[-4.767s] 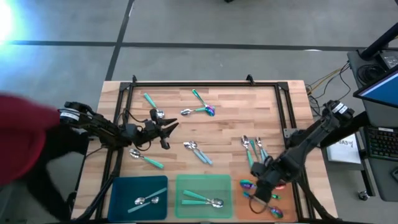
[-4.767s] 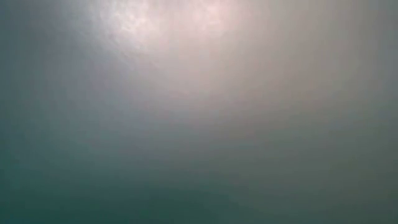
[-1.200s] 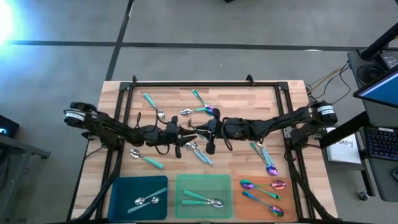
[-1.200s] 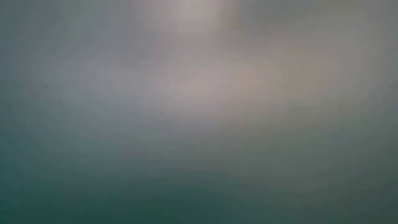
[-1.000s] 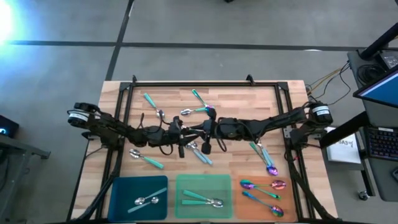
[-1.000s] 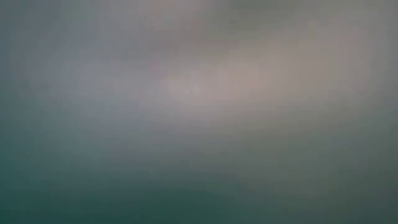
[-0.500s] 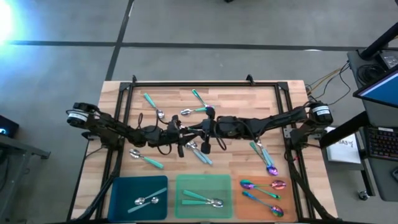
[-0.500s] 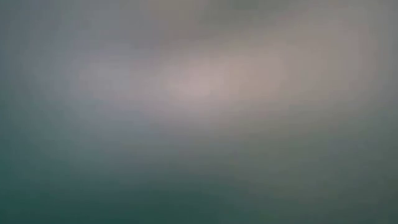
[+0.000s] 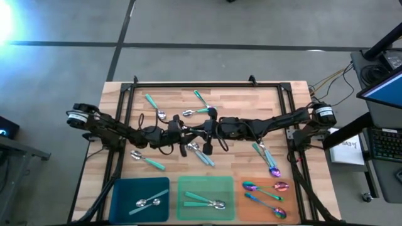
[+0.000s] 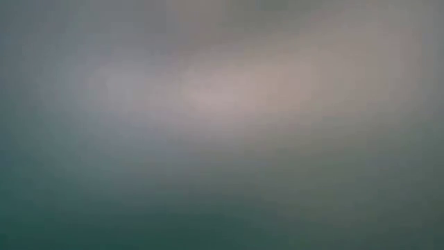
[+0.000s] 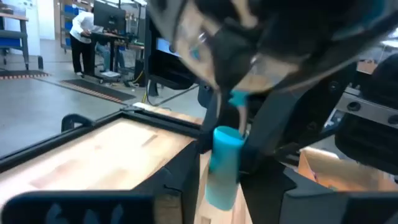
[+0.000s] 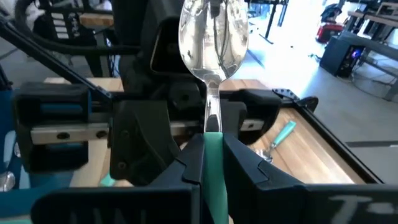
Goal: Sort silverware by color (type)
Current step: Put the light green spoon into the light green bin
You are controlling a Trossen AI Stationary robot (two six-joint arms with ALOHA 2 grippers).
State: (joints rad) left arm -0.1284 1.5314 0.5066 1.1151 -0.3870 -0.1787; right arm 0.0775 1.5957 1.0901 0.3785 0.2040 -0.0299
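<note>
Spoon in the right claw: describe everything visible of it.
The spoon with the teal-green handle and shiny silver bowl stands gripped by its handle in the right claw, which is shut on it. Its slim silver neck and mirror-bright bowl stick out past the fingertips, hollow side towards the wrist camera. It hangs above the wooden table, touching nothing else visible.

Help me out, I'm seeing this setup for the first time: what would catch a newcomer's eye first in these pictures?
The two dark arms meeting over the middle of the wooden table, the left gripper and right gripper almost touching. The right gripper's jaws are shut on a teal-handled spoon held upright, its shiny bowl at the top centre of the right wrist view. Along the near edge lie the blue tray, green tray and orange tray, each holding sorted spoons.
</note>
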